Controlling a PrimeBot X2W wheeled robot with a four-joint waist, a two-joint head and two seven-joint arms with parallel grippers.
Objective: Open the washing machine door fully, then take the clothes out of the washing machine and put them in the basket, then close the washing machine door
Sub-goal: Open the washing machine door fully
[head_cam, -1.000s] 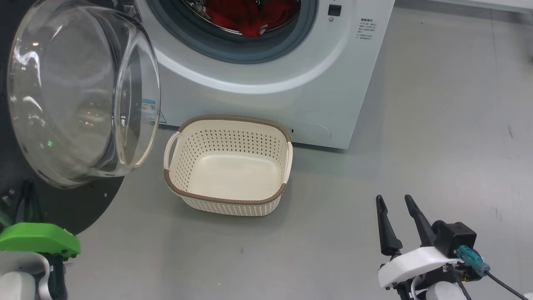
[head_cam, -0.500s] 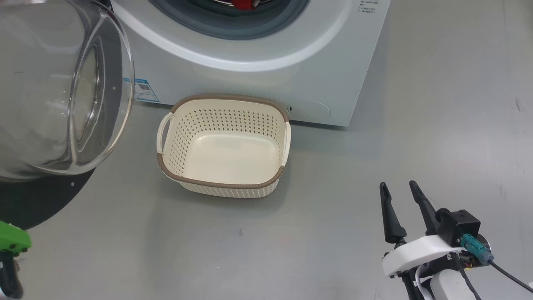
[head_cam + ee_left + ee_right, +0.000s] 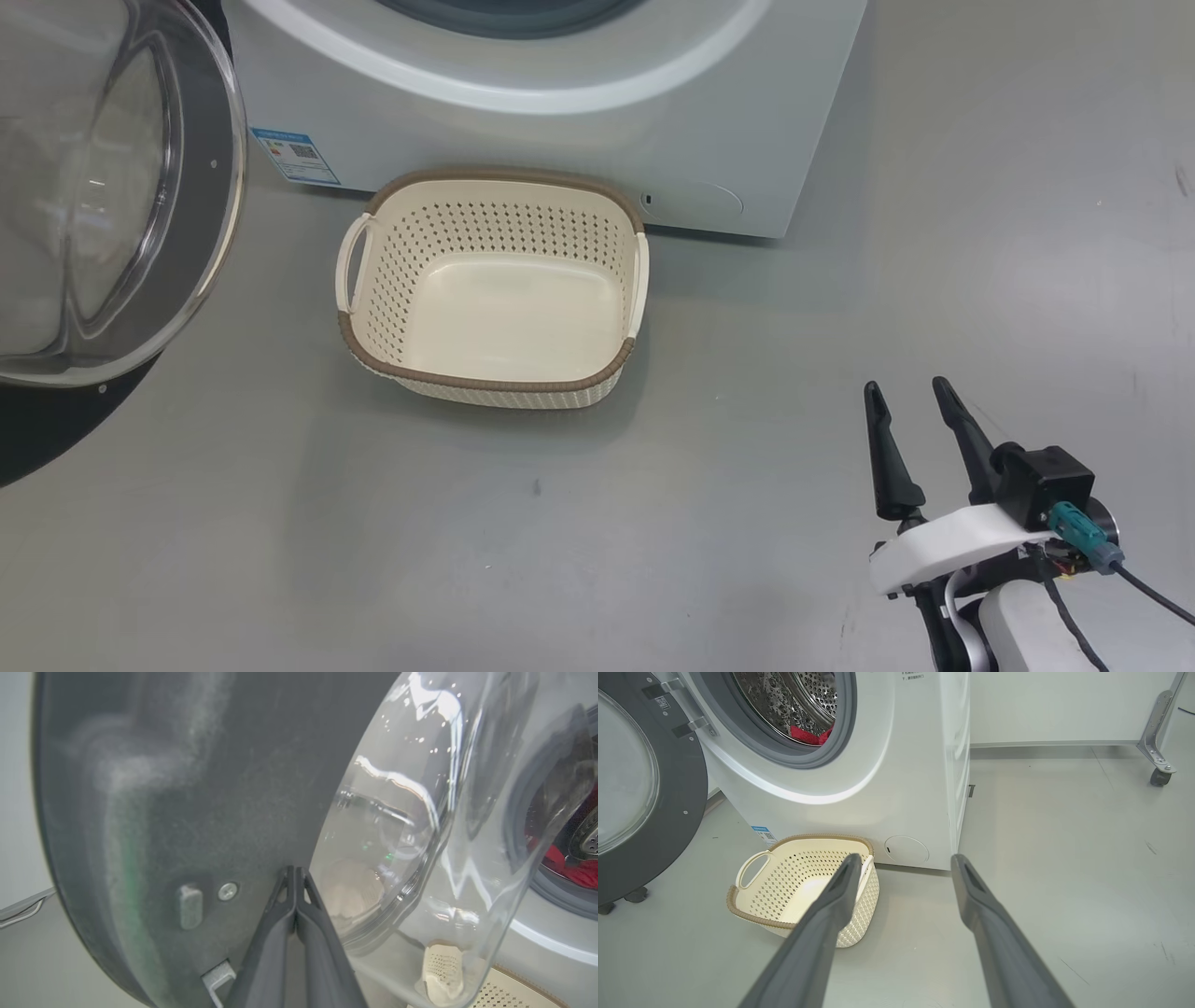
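Head view, leftmost: the washing machine door (image 3: 112, 205) stands swung open, its glass bowl bulging toward the basket (image 3: 485, 385); the left gripper (image 3: 295, 872), clenched on nothing, points at the door's dark inner face; the basket sits empty just before the washing machine (image 3: 560, 131); the clothes (image 3: 808, 735) lie in the drum; the right gripper (image 3: 907, 387) hangs released above the floor, well apart from the basket.

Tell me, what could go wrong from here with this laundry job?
1. The shut left claw points at the dark rim of the washing machine door; if it pushes there, it might slip off.
2. The red clothes lie inside the drum. The basket below is small, so pulled clothes could land on the floor.
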